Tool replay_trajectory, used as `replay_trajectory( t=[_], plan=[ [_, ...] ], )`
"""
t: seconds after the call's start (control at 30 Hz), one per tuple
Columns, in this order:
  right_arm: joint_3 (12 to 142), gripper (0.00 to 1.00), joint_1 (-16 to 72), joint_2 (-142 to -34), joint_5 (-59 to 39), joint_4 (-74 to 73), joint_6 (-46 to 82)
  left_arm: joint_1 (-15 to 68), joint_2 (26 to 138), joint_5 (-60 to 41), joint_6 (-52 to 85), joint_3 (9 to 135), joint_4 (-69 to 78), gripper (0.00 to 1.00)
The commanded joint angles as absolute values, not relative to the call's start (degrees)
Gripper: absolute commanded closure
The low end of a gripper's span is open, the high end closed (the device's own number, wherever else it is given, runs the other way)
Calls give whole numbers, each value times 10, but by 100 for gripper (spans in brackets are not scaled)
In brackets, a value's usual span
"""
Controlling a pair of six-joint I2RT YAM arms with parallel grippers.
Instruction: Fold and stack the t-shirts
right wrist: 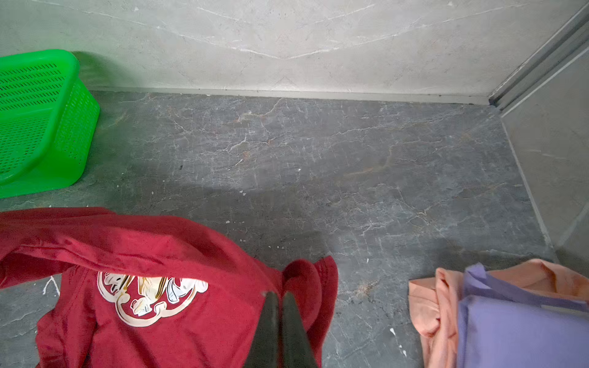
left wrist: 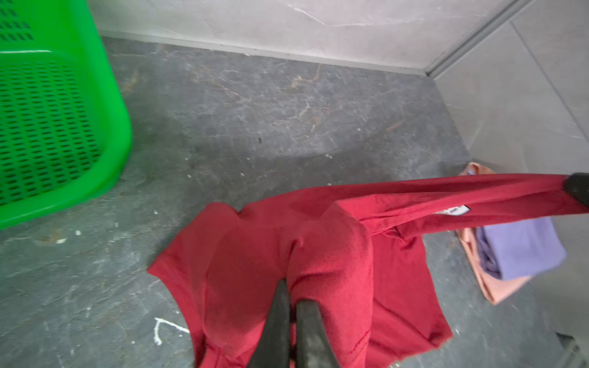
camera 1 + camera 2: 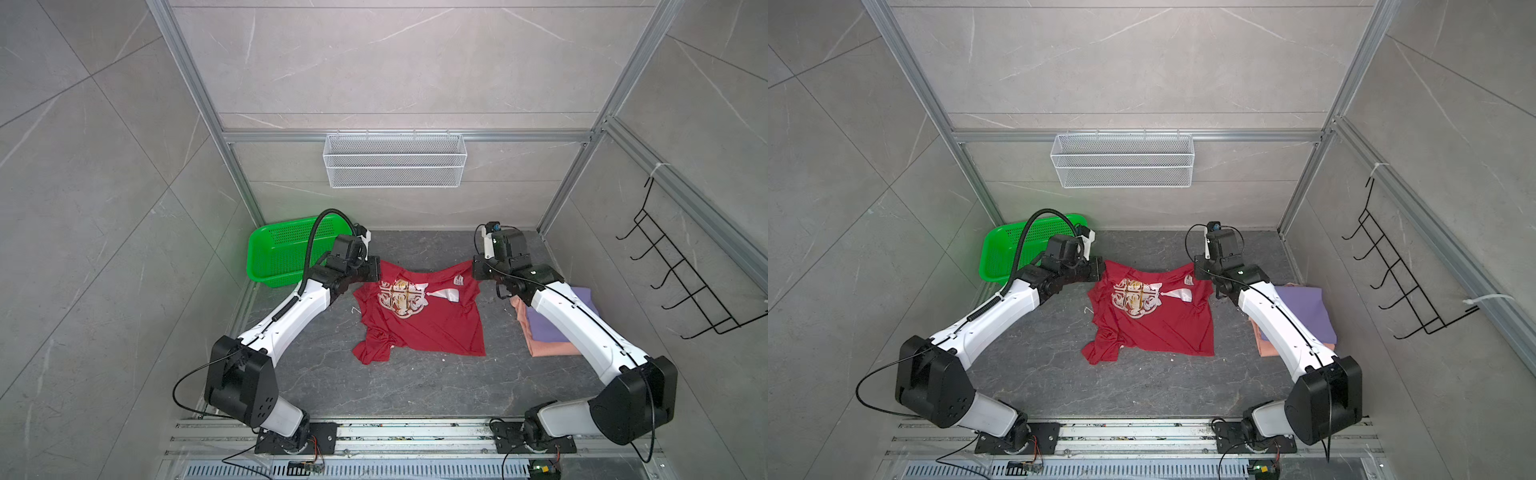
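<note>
Grey tabletop (image 3: 415, 390) had the red shirt (image 3: 428, 324) mid-table, my left gripper (image 2: 291, 294) and right gripper (image 1: 278, 296) closed tight on its far edge; I feared thin cloth slipping free or the bunched sleeve (image 3: 372, 351) folding crooked.

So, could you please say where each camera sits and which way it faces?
Both top views: high at the front, looking down toward the back wall; left arm and right arm show whole.
Left wrist: on the left arm, facing the red t-shirt; left fingers show.
Right wrist: on the right arm, facing its print; right fingers show.
Wrist views share the green basket.
</note>
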State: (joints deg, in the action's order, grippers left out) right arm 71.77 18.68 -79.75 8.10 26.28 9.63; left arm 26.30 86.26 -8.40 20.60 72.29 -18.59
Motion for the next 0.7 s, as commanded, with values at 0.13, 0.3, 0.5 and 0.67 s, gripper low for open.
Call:
replay_trajectory(
  t=[0.13, 0.3, 0.5, 0.67],
  plan=[
    [650, 100, 185, -682, 66, 361, 109, 263, 804, -252, 213, 734, -382, 100],
    [585, 100, 185, -641, 69, 376, 154, 279, 796, -332, 258, 645, -391, 100],
    [579, 100, 185, -650, 66, 373, 168, 344, 848, -358, 242, 626, -432, 99],
    [575, 100, 185, -654, 68, 369, 170, 372, 896, -331, 236, 624, -442, 78]
  ],
)
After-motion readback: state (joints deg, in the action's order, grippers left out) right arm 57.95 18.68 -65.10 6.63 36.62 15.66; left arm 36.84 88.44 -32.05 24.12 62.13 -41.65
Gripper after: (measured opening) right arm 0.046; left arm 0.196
